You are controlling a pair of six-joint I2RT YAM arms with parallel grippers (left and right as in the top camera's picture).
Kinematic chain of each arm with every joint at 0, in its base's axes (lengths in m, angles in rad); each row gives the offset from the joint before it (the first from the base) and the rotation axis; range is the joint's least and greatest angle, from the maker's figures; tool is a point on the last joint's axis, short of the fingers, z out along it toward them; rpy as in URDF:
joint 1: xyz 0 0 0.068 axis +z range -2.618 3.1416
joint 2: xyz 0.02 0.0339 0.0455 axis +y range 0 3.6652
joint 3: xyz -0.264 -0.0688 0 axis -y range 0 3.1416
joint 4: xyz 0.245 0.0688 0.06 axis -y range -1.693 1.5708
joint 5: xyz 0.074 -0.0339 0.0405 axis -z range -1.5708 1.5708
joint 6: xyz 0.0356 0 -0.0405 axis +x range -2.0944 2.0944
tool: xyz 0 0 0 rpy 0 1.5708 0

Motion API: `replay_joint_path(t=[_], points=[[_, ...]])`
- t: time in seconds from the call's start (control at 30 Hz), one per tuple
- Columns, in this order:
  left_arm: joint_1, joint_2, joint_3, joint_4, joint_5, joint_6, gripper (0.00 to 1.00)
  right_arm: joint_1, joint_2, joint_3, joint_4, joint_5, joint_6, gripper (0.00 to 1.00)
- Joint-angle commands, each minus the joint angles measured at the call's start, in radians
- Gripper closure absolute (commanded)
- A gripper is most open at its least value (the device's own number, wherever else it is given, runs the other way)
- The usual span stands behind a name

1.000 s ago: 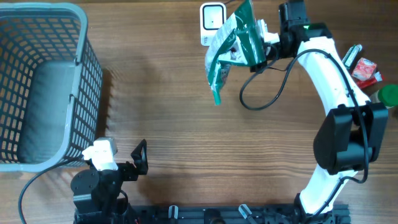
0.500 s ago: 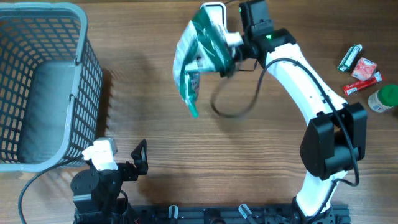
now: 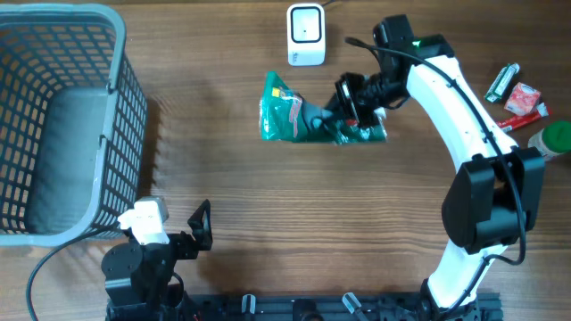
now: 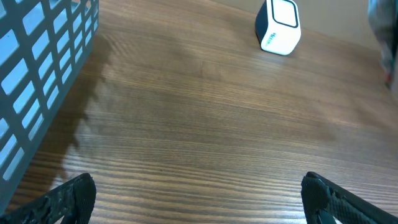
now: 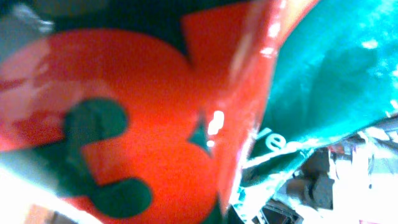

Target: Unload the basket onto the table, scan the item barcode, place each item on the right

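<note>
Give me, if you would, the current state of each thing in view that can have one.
right end effector: shut on the green bag.
green bag: gripped, held roughly level, apart from the scanner.
left end effector: open, holding nothing.
scanner: standing on the table, nothing against it.
basket: upright, nothing seen inside.
red packet: lying on the table, untouched.

Right wrist view filled by blurred packet — jaws hidden, basket cut by left edge of left wrist view, green object cropped at right
</note>
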Motion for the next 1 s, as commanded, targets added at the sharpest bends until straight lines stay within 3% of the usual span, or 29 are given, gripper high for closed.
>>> replay_joint_path(t=[0.0,0.03,0.1,0.17,0.2,0.23,0.27,0.33,0.37,0.43,0.47,0.53,0.67,0.83,0.87,0.9,0.97], points=[[-0.003,-0.007,-0.005,0.002,0.012,-0.002,0.0,0.002,-0.016,0.005,-0.064,-0.051,-0.126,0.95],[-0.003,-0.007,-0.005,0.002,0.012,-0.002,0.0,0.002,-0.016,0.005,-0.073,-0.066,-0.183,0.96],[-0.003,-0.007,-0.005,0.002,0.012,-0.002,0.0,0.002,-0.016,0.005,-0.251,-0.065,-0.145,0.96],[-0.003,-0.007,-0.005,0.002,0.012,-0.002,0.0,-0.003,-0.016,0.005,-0.334,-0.014,-0.045,0.84],[-0.003,-0.007,-0.005,0.002,0.012,-0.002,0.0,-0.007,-0.016,0.005,-0.311,0.1,0.021,0.83],[-0.003,-0.007,-0.005,0.002,0.012,-0.002,0.0,-0.007,-0.016,0.005,-0.261,0.253,0.065,0.93],[-0.003,-0.007,-0.005,0.002,0.012,-0.002,0.0,-0.002,-0.015,0.005,-0.178,0.465,0.136,0.96],[-0.003,-0.007,-0.005,0.002,0.012,-0.002,0.0,0.012,-0.01,0.004,-0.066,0.722,0.114,0.95],[-0.003,-0.007,-0.005,0.002,0.012,-0.002,0.0,0.024,-0.001,0.005,-0.028,0.765,0.061,0.77],[-0.003,-0.007,-0.005,0.002,0.012,-0.002,0.0,0.048,0.012,0.004,0.064,0.729,-0.15,0.16],[-0.003,-0.007,-0.005,0.002,0.012,-0.002,0.0,0.065,0.014,0.005,0.138,0.692,-0.362,0.0],[-0.003,-0.007,-0.005,0.002,0.012,-0.002,0.0,0.087,0.013,0.005,0.187,0.652,-0.514,0.0],[-0.003,-0.007,-0.005,0.002,0.012,-0.002,0.0,0.11,0.011,0.005,0.165,0.658,-0.66,0.0],[-0.003,-0.007,-0.005,0.002,0.012,-0.002,0.0,0.148,0.014,-0.008,0.068,0.853,-0.749,0.0],[-0.003,-0.007,-0.005,0.002,0.012,-0.002,0.0,0.166,0.014,-0.024,0.065,0.88,-0.962,0.01],[-0.003,-0.007,-0.005,0.002,0.012,-0.002,0.0,0.182,0.014,-0.03,0.03,0.845,-1.168,0.07],[-0.003,-0.007,-0.005,0.002,0.012,-0.002,0.0,0.187,0.013,-0.03,-0.029,0.912,-1.443,0.0]])
